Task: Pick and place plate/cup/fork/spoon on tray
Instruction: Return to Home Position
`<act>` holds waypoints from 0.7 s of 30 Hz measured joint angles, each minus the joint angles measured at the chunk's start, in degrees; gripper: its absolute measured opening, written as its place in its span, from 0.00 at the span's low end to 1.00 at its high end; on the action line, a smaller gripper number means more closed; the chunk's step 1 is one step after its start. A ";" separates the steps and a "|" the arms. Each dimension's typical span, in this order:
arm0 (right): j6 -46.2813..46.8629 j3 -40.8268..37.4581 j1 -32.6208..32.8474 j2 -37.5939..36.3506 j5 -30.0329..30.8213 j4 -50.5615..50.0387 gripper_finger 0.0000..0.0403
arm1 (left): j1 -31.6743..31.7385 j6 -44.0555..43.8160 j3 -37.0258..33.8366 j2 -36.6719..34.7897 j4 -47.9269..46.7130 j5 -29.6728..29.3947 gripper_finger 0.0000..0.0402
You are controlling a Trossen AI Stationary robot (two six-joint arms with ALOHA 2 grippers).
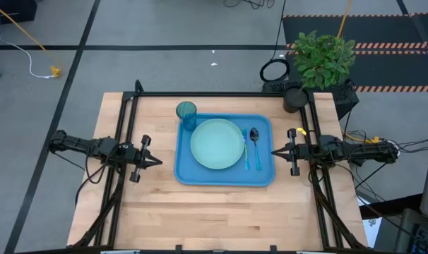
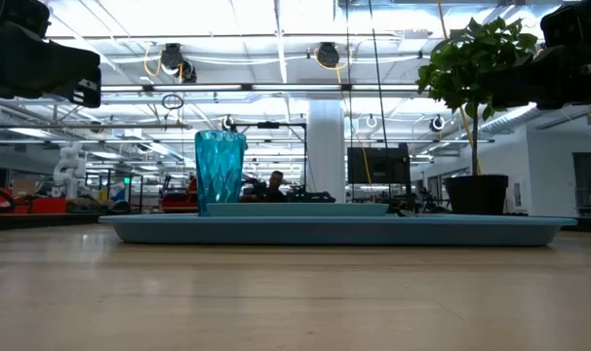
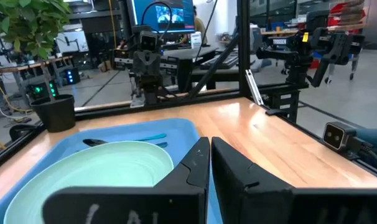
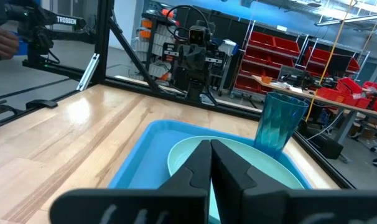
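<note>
**Tabletop laid, both arms drawn off to the sides**

The pale wooden tabletop (image 1: 221, 212) carries the blue tray (image 1: 260, 178) at its middle. The plate (image 1: 217, 144) lies in the tray, and the cup (image 1: 186, 113) stands in its far left corner. The fork (image 1: 245, 152) and spoon (image 1: 256, 144) lie side by side along its right rim.

The left gripper (image 1: 159, 161) hangs just beside the tray's left edge, fingers pressed together on nothing. The right gripper (image 1: 274, 151) faces it from the right edge, likewise closed and empty.

Everything looks placed, so I take this as the return home. It calls only for drawing each arm back. A potted plant (image 1: 321, 56) stands at the far right corner, clear of both.
</note>
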 joint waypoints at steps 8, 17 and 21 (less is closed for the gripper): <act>0.02 0.00 0.00 0.00 0.00 -0.02 0.00 | 0.00 -3.18 -0.12 0.00 0.56 0.52 0.05; 0.00 0.00 0.01 0.00 -0.02 -0.04 0.00 | 0.00 -3.50 -0.13 0.00 1.01 -4.66 0.01; 0.00 0.01 0.00 0.00 -0.01 -0.04 0.00 | 0.00 -1.57 -0.12 0.00 1.20 -6.23 0.01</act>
